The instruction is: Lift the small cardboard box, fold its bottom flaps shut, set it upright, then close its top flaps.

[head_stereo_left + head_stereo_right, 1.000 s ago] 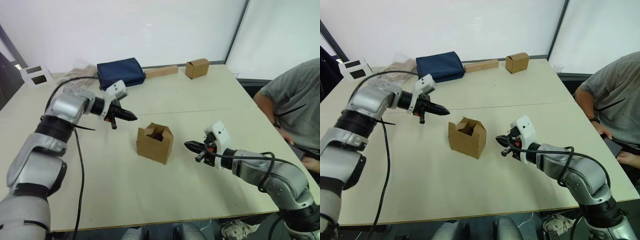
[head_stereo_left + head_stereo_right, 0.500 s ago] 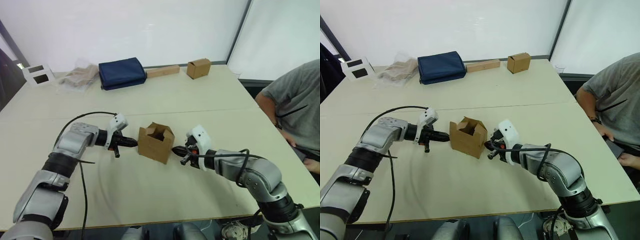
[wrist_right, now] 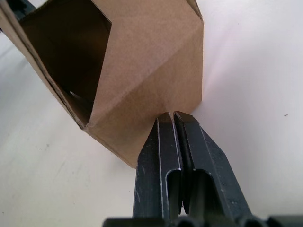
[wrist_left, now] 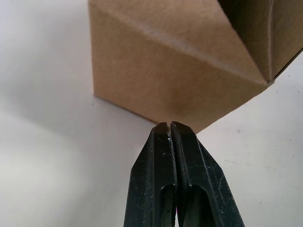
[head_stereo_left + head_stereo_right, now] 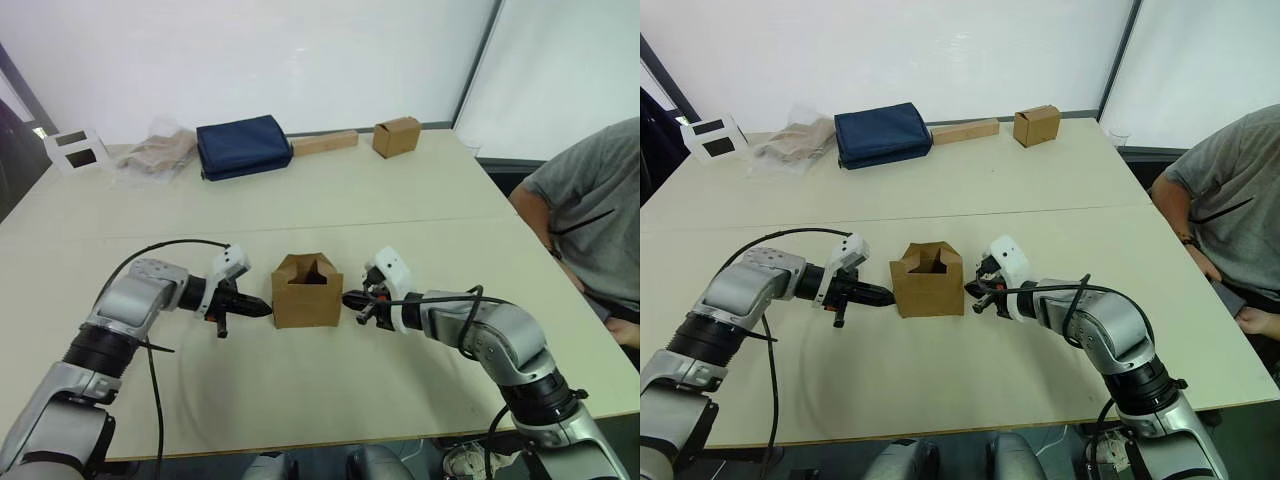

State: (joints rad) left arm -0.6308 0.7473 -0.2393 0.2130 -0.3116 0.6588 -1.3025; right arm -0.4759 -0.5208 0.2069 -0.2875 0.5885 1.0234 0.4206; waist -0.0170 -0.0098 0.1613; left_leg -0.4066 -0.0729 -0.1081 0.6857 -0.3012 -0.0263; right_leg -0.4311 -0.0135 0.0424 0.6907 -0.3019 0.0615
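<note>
The small cardboard box stands upright on the table near the middle, its open end up. Its top flaps stick up, leaving the inside open. The bottom flaps are hidden under it. My left gripper is shut, and its tips press the box's left side low down. In the left wrist view the shut fingertips meet the box wall at its lower edge. My right gripper is also shut and touches the box's right side; its tips rest against the cardboard.
At the table's far side lie a navy blue bag, a long cardboard strip, a smaller brown box, a crumpled clear bag and a white holder. A person in a grey shirt sits at the right edge.
Both grippers have closed in on the box from either side. The box has turned from a diagonal stance to face squarely forward between them.
</note>
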